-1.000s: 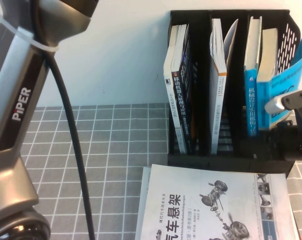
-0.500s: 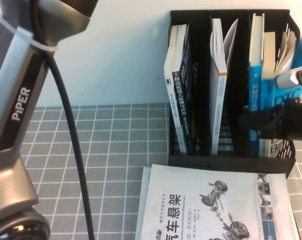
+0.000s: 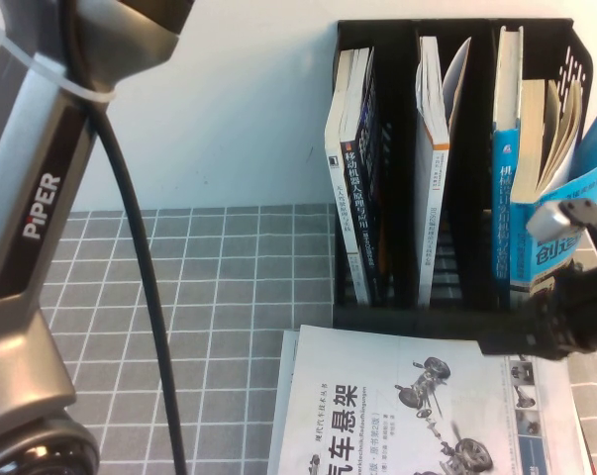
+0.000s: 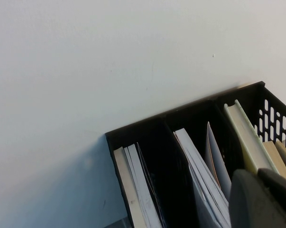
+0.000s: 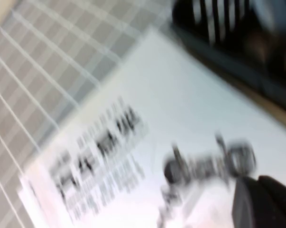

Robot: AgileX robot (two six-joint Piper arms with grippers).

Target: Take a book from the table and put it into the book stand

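The blue and silver book stands in the right slot of the black book stand, leaning, with its pages fanned open at the top. My right gripper hangs low in front of the stand's base, apart from that book and over the far corner of the white car-suspension book. The right wrist view shows the gripper above that white cover. My left gripper is held high facing the wall and the stand's top, with its fingers together and empty.
The stand's left slot and middle slot hold other books, and a slim blue-spined book shares the right slot. My left arm and its cable fill the left side over the grid table.
My right gripper has dropped from in front of the right slot down to the stand's base. The blue book stays in the slot, now leaning with its pages fanned. The left arm is still.
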